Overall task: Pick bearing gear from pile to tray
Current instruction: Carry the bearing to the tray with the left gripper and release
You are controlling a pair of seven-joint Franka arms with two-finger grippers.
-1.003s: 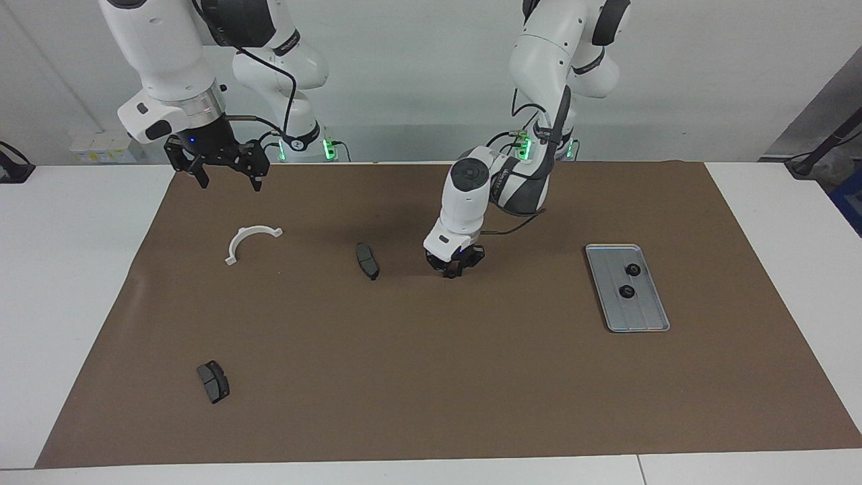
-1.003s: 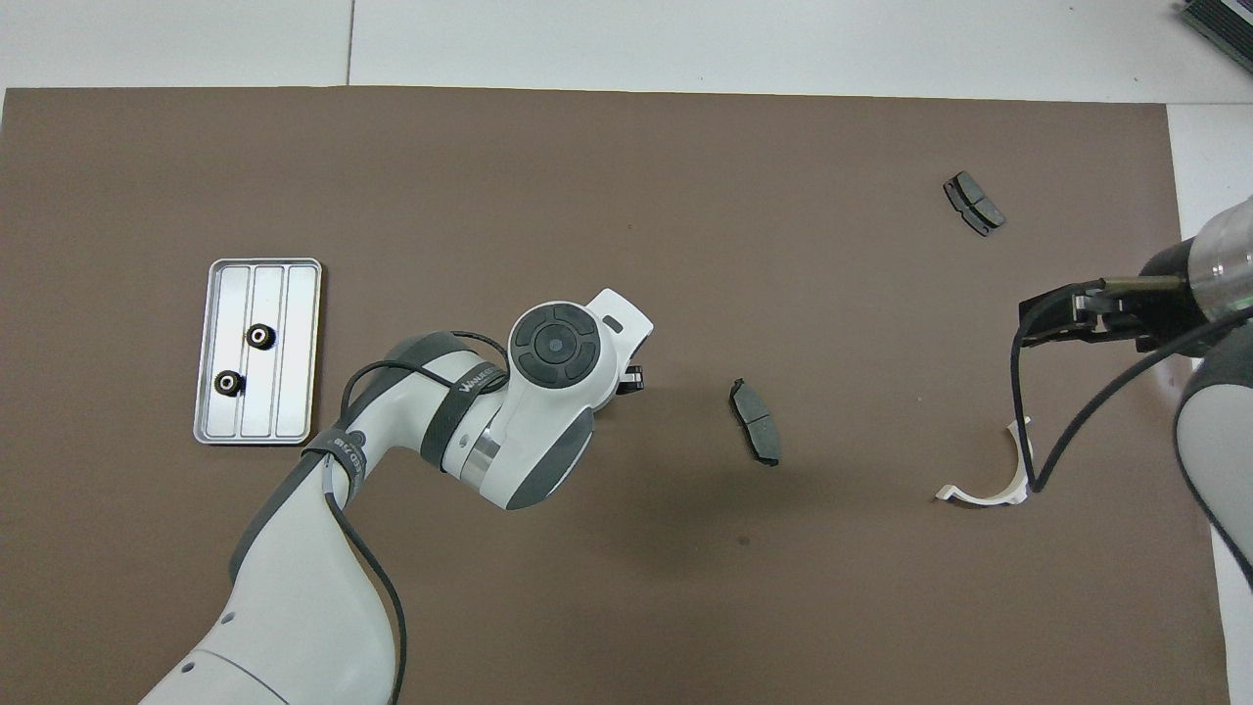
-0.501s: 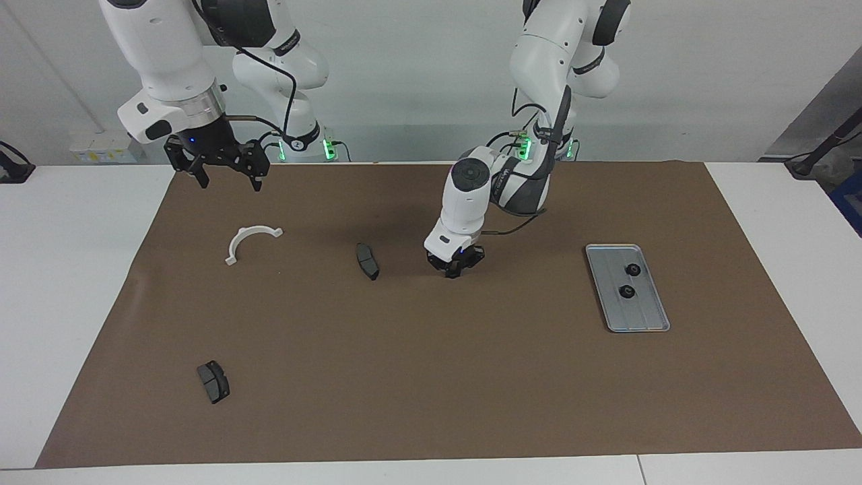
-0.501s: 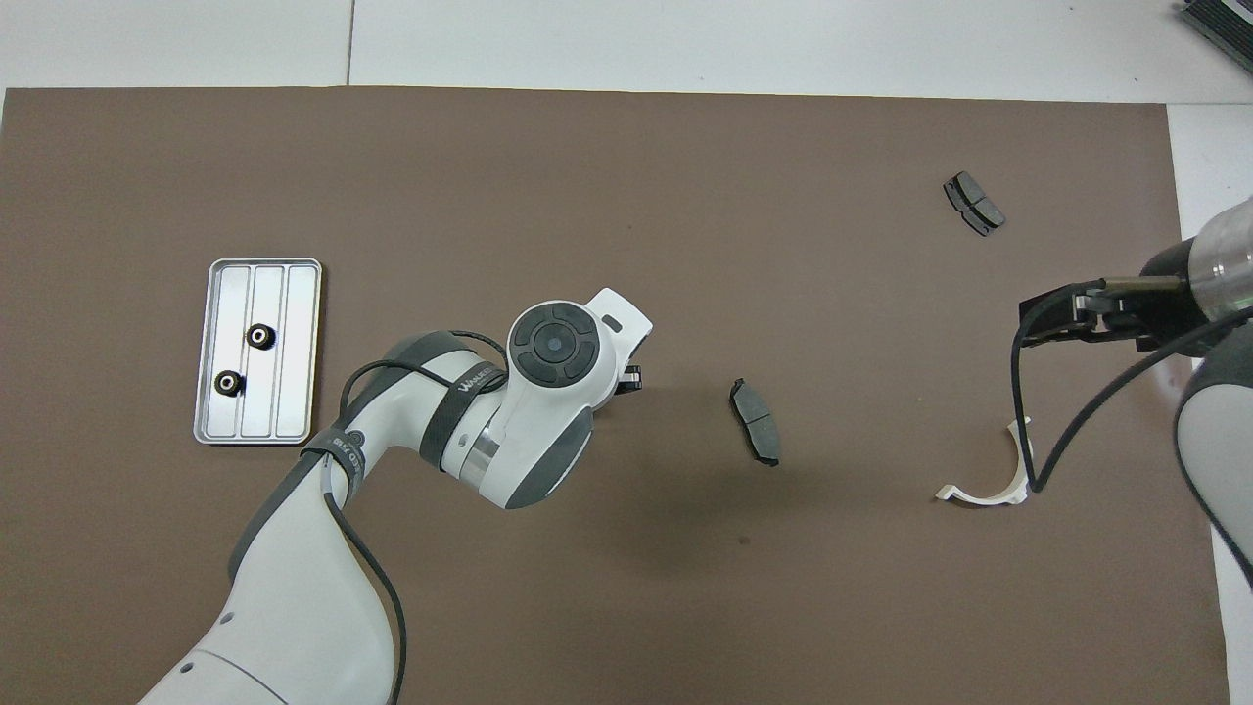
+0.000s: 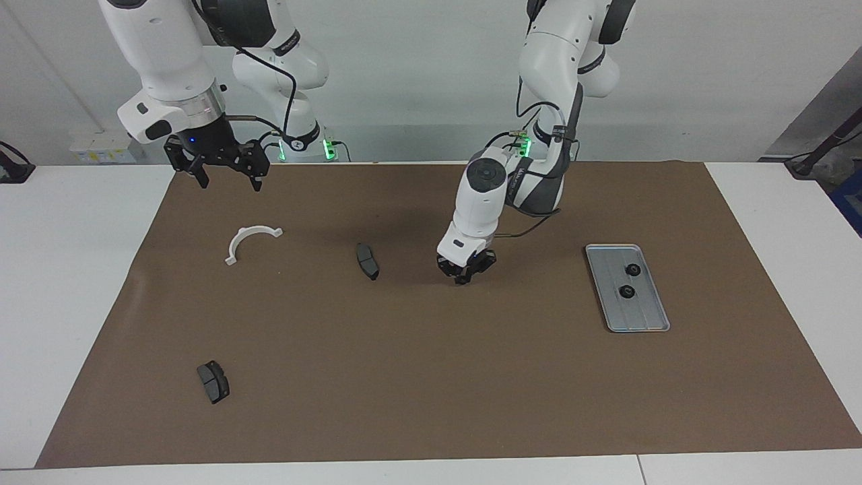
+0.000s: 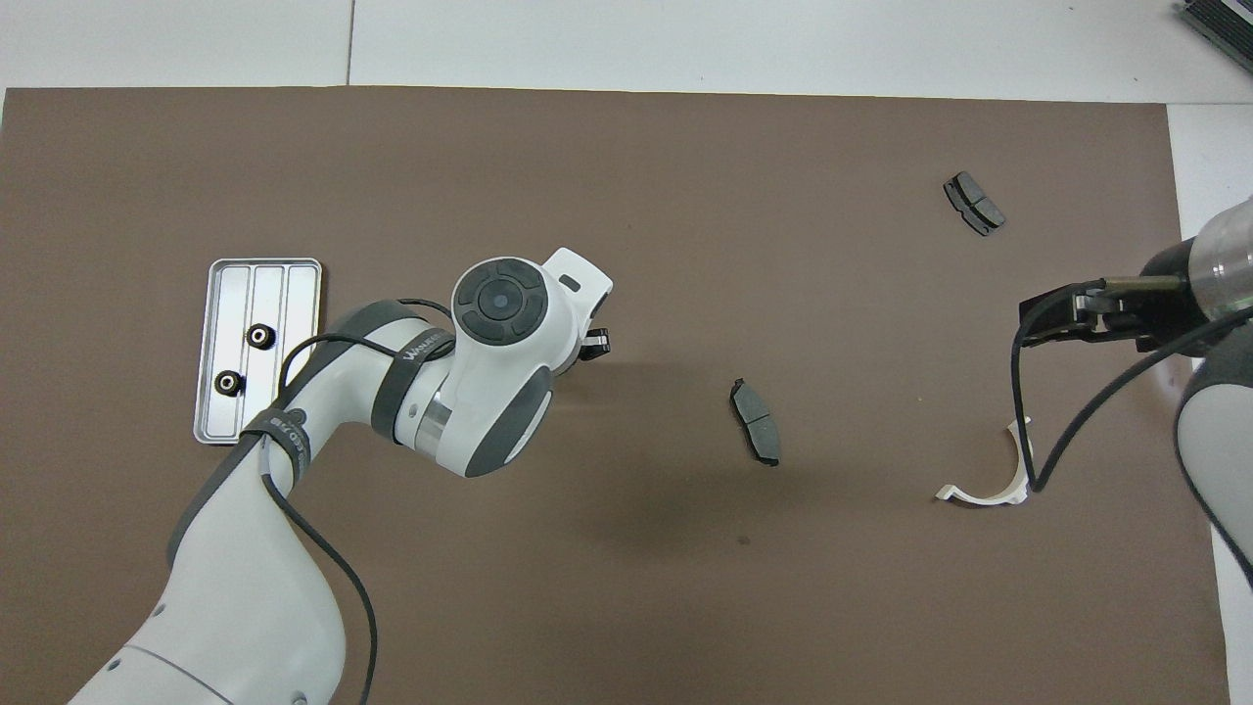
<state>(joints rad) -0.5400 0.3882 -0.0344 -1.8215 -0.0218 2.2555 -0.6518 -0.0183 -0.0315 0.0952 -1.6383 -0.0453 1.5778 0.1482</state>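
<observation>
Now our left gripper (image 5: 466, 276) has lifted off the brown mat (image 5: 431, 377) and shifted toward the tray (image 5: 648, 325) since a moment ago — it was low on the mat then, pinching down. We read that as the grasp done and the carry begun. Its fingertips are drawn together; something small and dark seems to sit between them, probably a gear, though we cannot make it out for sure.

Two black gears (image 5: 632, 270) already lie in the tray, which rests toward the left arm's end of the table, well apart from the raised gripper. What is left of the pile is scattered: one brake pad (image 5: 367, 261) sits just beside the spot the gripper left, a white half-ring (image 5: 250, 241) lies toward the right arm's end, and a second brake pad (image 5: 213, 382) lies farther from the robots.

Our right gripper (image 5: 227, 173) waits in the air above the mat's edge — fingers spread wide, holding nothing.
</observation>
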